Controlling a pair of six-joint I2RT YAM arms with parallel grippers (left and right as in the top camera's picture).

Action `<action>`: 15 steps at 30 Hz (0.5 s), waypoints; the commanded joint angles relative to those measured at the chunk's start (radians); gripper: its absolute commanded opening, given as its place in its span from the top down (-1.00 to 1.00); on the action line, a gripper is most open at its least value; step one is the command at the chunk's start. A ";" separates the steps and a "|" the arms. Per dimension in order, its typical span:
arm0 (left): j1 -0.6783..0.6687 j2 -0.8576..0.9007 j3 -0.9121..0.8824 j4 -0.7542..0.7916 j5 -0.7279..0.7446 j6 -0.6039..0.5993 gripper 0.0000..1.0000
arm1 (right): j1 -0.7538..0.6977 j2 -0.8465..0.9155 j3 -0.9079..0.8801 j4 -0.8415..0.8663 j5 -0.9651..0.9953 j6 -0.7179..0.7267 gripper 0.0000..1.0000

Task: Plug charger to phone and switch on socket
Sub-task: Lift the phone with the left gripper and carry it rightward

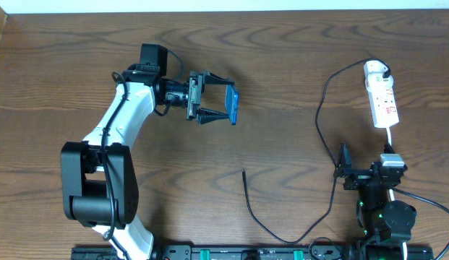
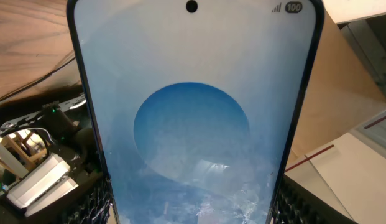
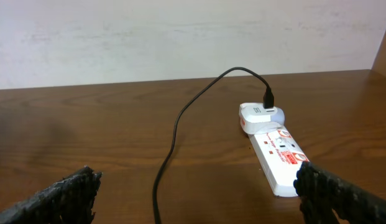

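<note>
Overhead, left to right: left gripper (image 1: 225, 103) has the phone (image 1: 233, 107) clamped by its long edges, left of centre over the table (image 1: 58, 79). From above the phone reads as a thin blue sliver standing on edge, screen turned back toward the wrist. Cannot tell whether it rests on the wood or hangs clear. Next the charger (image 1: 317, 119): tip lies loose at mid-table, nearer the front than the phone and well apart from it. Its cable loops toward the near edge, climbs beside the right gripper (image 1: 366, 172), then curves over to the socket (image 1: 381, 97) at far right. Right gripper sits near the socket's near end, fingers spread wide, holding nothing. Progress, as judged: early. Phone in hand, cable plugged at the socket end. Tip not picked up, not in the phone. Left to do: grasp tip, mate it with the phone's port, flip the switch. Left wrist view adds what overhead lacks: lit blue screen with a pale circle, camera hole at top, finger pads (image 2: 298, 205) at both lower edges; port out of frame. Right wrist view adds the cable's plug seated in a white adapter (image 3: 258, 117) on the socket, and red marks along it; switch position cannot be told. Neither wrist view shows the tip.
</note>
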 commanded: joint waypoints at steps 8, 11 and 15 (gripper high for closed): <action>-0.002 -0.034 0.021 0.004 0.035 0.000 0.85 | -0.001 0.001 -0.001 -0.004 0.008 -0.012 -0.99; -0.002 -0.034 0.021 0.004 0.035 0.000 0.85 | -0.001 0.001 -0.001 -0.004 0.008 -0.012 -0.99; -0.002 -0.034 0.021 0.004 0.035 0.000 0.85 | -0.001 0.001 -0.001 -0.004 0.008 -0.012 -0.98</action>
